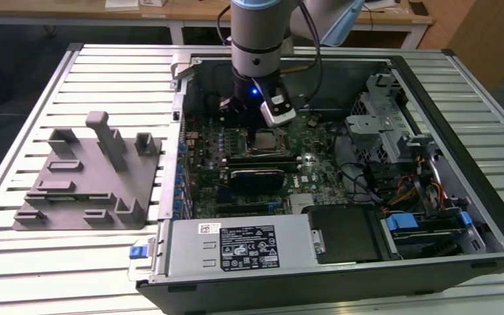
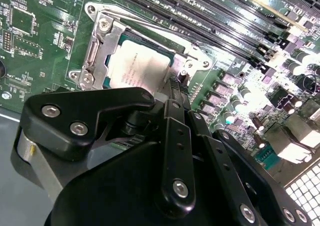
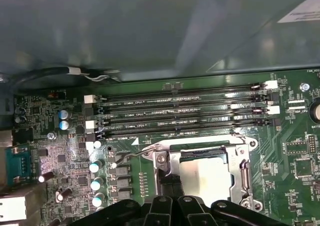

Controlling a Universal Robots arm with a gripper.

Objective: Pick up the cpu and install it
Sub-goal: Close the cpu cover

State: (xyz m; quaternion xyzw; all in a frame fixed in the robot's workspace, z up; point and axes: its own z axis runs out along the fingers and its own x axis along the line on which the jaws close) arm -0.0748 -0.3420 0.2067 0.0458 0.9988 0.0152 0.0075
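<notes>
The cpu (image 1: 266,140) lies flat in the motherboard socket inside the open computer case, its pale silvery top facing up. In both wrist views the cpu (image 2: 136,68) (image 3: 209,178) sits inside the socket's metal frame (image 2: 96,48) (image 3: 245,172). My gripper (image 1: 257,126) hangs just above the socket. Its black fingers come together at one edge of the chip (image 2: 174,84) (image 3: 171,185), shut with nothing held between them. The gripper's own linkage hides the near part of the socket.
The grey fixture (image 1: 94,177) stands on the slatted table at the exterior view's left of the case. Memory slots (image 3: 180,110) run beside the socket. A black finned block (image 1: 256,177), the power supply (image 1: 234,246) and a drive cage (image 1: 383,125) surround the board.
</notes>
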